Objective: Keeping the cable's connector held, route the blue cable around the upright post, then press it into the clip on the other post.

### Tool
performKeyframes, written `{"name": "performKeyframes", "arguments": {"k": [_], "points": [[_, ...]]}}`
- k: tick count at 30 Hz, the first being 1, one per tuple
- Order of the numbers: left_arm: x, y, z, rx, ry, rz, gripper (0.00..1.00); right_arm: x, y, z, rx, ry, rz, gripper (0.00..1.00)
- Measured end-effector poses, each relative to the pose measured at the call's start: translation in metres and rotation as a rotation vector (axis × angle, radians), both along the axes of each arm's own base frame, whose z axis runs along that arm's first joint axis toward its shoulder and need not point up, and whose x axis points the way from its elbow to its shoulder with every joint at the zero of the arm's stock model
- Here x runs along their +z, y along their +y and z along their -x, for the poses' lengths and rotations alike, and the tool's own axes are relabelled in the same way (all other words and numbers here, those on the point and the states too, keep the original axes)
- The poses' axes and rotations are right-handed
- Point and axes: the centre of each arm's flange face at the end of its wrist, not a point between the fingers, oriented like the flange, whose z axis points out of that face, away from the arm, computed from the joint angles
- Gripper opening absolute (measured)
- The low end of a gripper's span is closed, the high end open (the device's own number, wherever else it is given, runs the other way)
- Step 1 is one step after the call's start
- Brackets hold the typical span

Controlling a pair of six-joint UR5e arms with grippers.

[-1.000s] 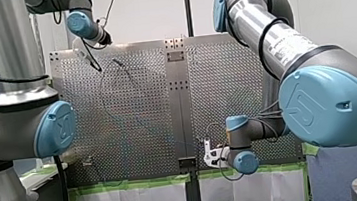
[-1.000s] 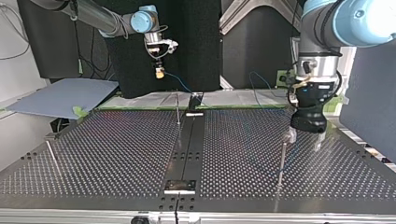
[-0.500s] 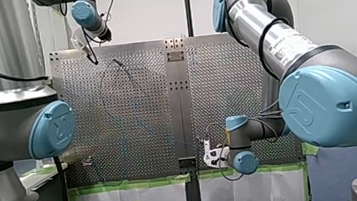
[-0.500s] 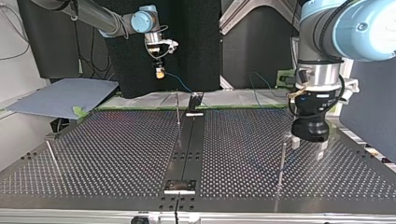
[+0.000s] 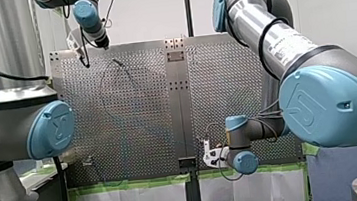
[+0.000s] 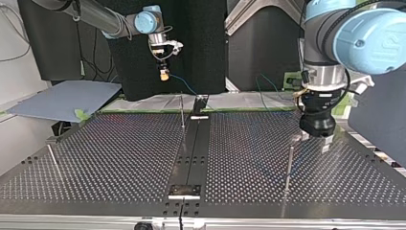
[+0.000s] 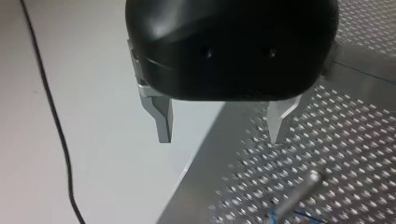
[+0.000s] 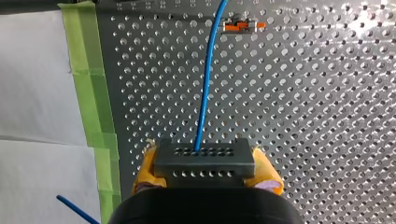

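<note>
My right gripper (image 8: 205, 179) is shut on the black connector (image 8: 204, 161), its yellow pads (image 8: 144, 173) pressing both sides. The blue cable (image 8: 208, 79) runs from the connector over the perforated plate. In the top view my right gripper (image 6: 164, 75) hangs high at the back left, and the cable (image 6: 184, 86) drops toward the plate's middle. My left gripper (image 7: 222, 135) stands open with nothing between its metal fingers (image 7: 163, 123). It hovers over the plate's edge, close behind an upright post (image 7: 299, 193). The top view shows my left gripper (image 6: 312, 142) just behind that post (image 6: 289, 163).
A second thin post (image 6: 182, 112) stands near the centre rail (image 6: 191, 153), and a third post (image 6: 53, 160) at the top view's left. An orange and grey clip (image 8: 240, 26) sits on a post ahead of my right gripper. Green tape (image 8: 93, 93) lines the plate's edge.
My left gripper has turned at the wrist and shifted toward the plate's far left corner in the front view, staying open. My right arm has not moved.
</note>
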Motion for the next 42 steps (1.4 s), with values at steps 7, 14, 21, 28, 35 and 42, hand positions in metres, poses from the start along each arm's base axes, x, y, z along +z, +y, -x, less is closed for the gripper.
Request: {"name": "performKeyframes", "arguments": {"k": [7,14,21,28,35,42], "points": [[-0.010,0.004,0.002,0.029,0.077,-0.068,1.00,0.000,0.001,-0.001,0.003,0.000,0.000,0.00],[-0.020,0.006,-0.001,0.050,0.131,-0.137,1.00,0.000,0.002,-0.002,0.006,0.001,0.001,0.00],[-0.020,0.006,-0.002,0.042,0.137,-0.199,1.00,0.000,0.003,-0.003,0.008,0.003,0.001,0.00],[-0.020,0.006,-0.003,0.035,0.138,-0.252,1.00,0.000,0.003,-0.003,0.008,0.003,0.001,0.00],[-0.020,0.006,-0.003,0.030,0.142,-0.284,1.00,0.000,0.003,-0.003,0.008,0.003,0.001,0.00],[-0.020,0.006,-0.003,0.030,0.142,-0.286,1.00,0.000,0.003,-0.003,0.008,0.003,0.002,0.00]]}}
